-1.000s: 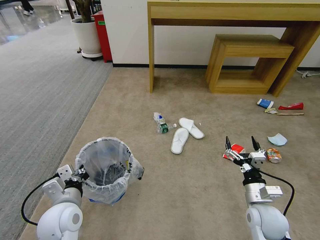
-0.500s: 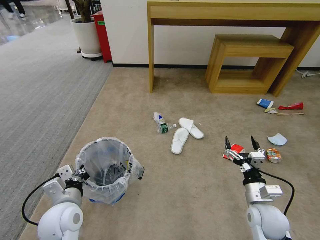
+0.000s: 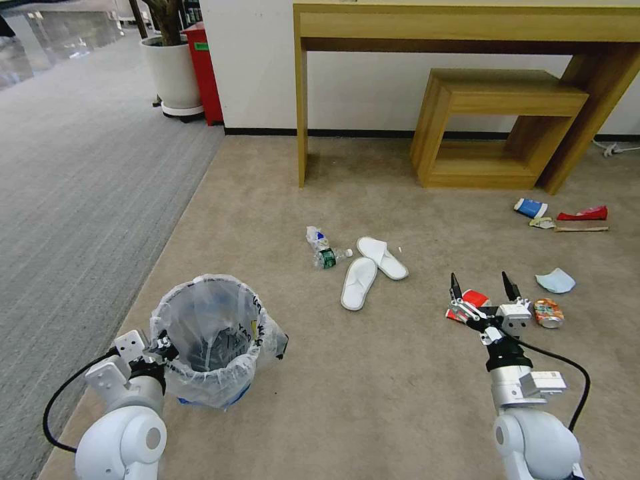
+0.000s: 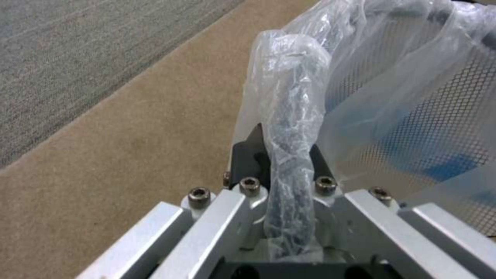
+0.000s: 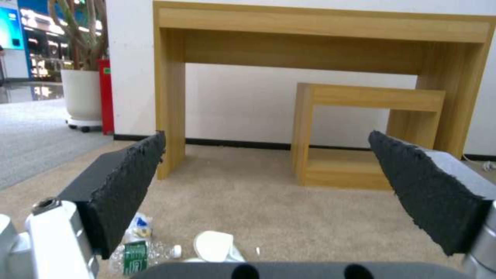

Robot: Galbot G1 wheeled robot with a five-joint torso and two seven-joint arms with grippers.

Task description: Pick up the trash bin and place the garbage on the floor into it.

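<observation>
A: Item one, the container?
B: Small round black mesh trash bin [image 3: 212, 341] with a clear wrinkly plastic liner, standing upright on the beige carpet [image 3: 373, 400], low on the robot's left. The left gripper [image 3: 162, 347] is at its near rim; in the left wrist view the jaws are closed on a gathered twist of the liner only.

A: Item two, the other arm?
B: Right gripper [image 3: 482, 293], held above the carpet on the robot's right, jaws spread wide and empty. Its dark foam pads [image 5: 124, 186] stand well apart in the right wrist view.

A: Litter, central group?
B: Two white slippers [image 3: 371, 268], touching at an angle. Just beside them a clear plastic bottle with a green label [image 3: 328, 256], lying on its side next to a crumpled clear wrapper [image 3: 315, 236].

A: Litter near the right gripper?
B: Red-and-white packet [image 3: 475, 298], partly hidden behind the fingers; orange can [image 3: 548, 312] on its side just to the right; pale blue mask [image 3: 555, 281] beyond the can.

A: Far right group?
B: Blue-and-white cup [image 3: 531, 208] on its side, red wrapper [image 3: 583, 213], flat wooden stick [image 3: 581, 228], all close together near the table leg.

A: Fixtures?
B: Tall wooden table [image 3: 467, 27] against the white wall, a lower wooden stand [image 3: 497, 127] beneath it; white plant pot [image 3: 172, 73] and red box [image 3: 205, 70] at the far left, beside grey carpet [image 3: 73, 187].
</observation>
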